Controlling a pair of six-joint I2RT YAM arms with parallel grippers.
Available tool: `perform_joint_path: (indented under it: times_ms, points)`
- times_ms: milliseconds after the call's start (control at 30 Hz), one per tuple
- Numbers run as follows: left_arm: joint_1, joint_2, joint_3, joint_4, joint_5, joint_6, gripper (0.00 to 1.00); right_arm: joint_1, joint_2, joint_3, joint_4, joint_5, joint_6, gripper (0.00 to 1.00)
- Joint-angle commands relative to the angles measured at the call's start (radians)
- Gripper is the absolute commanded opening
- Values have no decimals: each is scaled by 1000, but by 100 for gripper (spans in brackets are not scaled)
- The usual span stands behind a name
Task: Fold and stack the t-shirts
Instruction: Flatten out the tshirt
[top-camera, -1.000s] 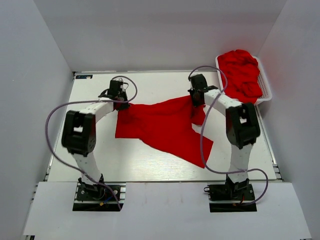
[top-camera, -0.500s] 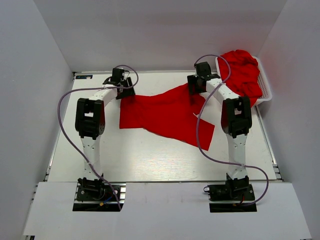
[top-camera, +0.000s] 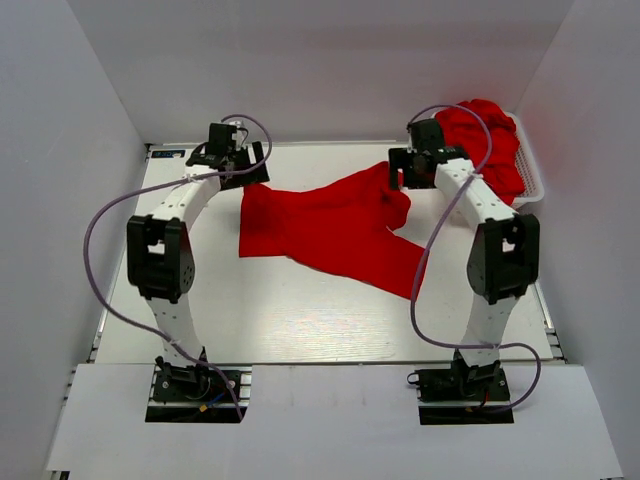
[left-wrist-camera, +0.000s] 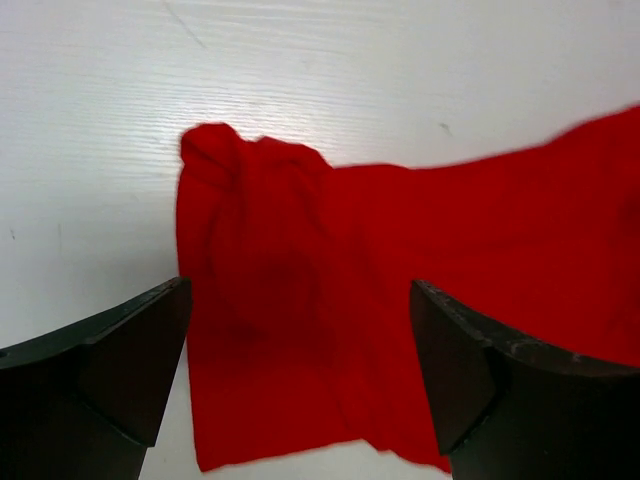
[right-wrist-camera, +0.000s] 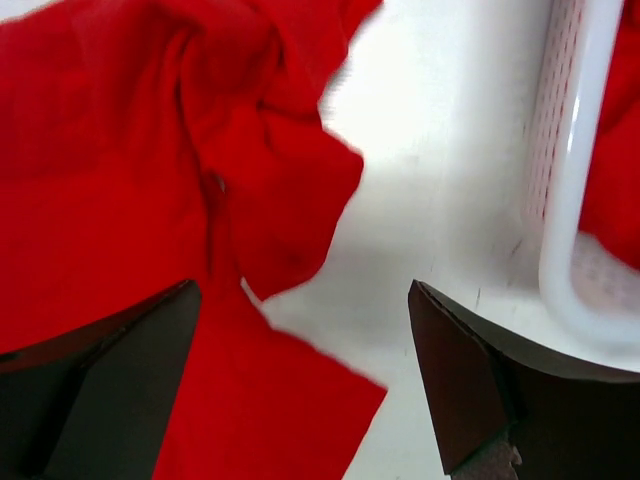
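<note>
One shirt (top-camera: 330, 235) lies spread on the table (top-camera: 280, 320) between the two arms. Its far left corner is bunched, its far right end is crumpled, and a flap runs out toward the near right.

The left gripper (top-camera: 237, 160) hangs over the far left corner with its jaws wide apart. In the left wrist view its fingers (left-wrist-camera: 110, 360) stand well to either side, the cloth lies loose on the table under them, and nothing is pinched.

The right gripper (top-camera: 420, 172) hangs at the crumpled far right end, its jaws just as wide. In the right wrist view its fingers (right-wrist-camera: 110, 380) frame a twisted fold of the cloth and a bare strip of table, and they grip nothing.

More shirts sit in a heap (top-camera: 490, 140) in the basket (top-camera: 536, 175) at the far right corner of the table. The basket's rim is just beside the right gripper
</note>
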Motion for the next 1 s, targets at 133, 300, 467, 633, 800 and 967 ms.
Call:
perform_joint_path:
  times_ms: [133, 300, 467, 633, 800, 967]
  points:
    - [-119, -269, -182, 77, 204, 84, 99, -45, -281, -301, -49, -38, 147, 90]
    - [-372, -217, -105, 77, 218, 131, 99, -103, -485, -475, -47, 36, 295, 90]
    - [-608, 35, 136, -51, 172, 217, 99, -162, -694, -604, -64, 178, 352, 90]
    - [-779, 192, 295, -81, 143, 245, 99, -200, -854, -596, -126, 243, 301, 90]
    - [-863, 275, 343, -72, 130, 255, 99, -217, -943, -523, -176, 294, 296, 90]
    - [-932, 438, 525, -174, 58, 233, 99, -222, -981, -477, -164, 240, 281, 90]
